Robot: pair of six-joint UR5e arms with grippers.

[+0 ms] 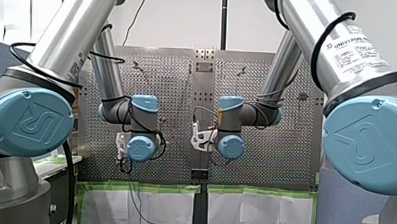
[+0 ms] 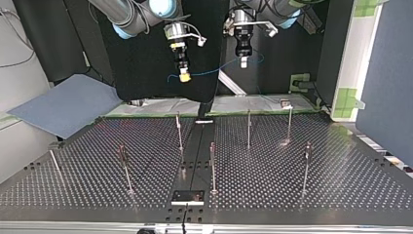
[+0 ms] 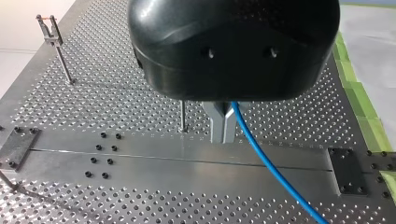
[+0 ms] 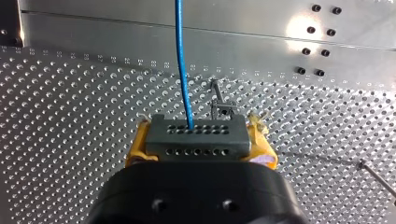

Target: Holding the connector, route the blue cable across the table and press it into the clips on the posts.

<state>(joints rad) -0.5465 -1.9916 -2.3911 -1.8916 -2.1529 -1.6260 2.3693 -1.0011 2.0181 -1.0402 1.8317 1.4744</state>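
Clamping connector [image 4: 196, 136] of blue cable [image 4: 182, 60], right tool [image 4: 198, 143]

Blue cable [image 4: 183, 65], grey connector [image 4: 196, 135] dotted with holes, yellow pads [image 4: 136, 147] — silver table [image 4: 70, 116], perforated all over.

White wall [image 1: 179, 21], black backdrop [image 2: 146, 68], perhaps a blue mat [image 2: 63, 105]

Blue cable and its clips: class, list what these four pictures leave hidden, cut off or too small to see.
Left wrist view: my left gripper's black body hides where the blue cable meets it, and the picture's edge cuts the cable off.
Right wrist view: beyond the connector, the cable runs out of frame.
Top view: the clips on the posts are too small to make out.
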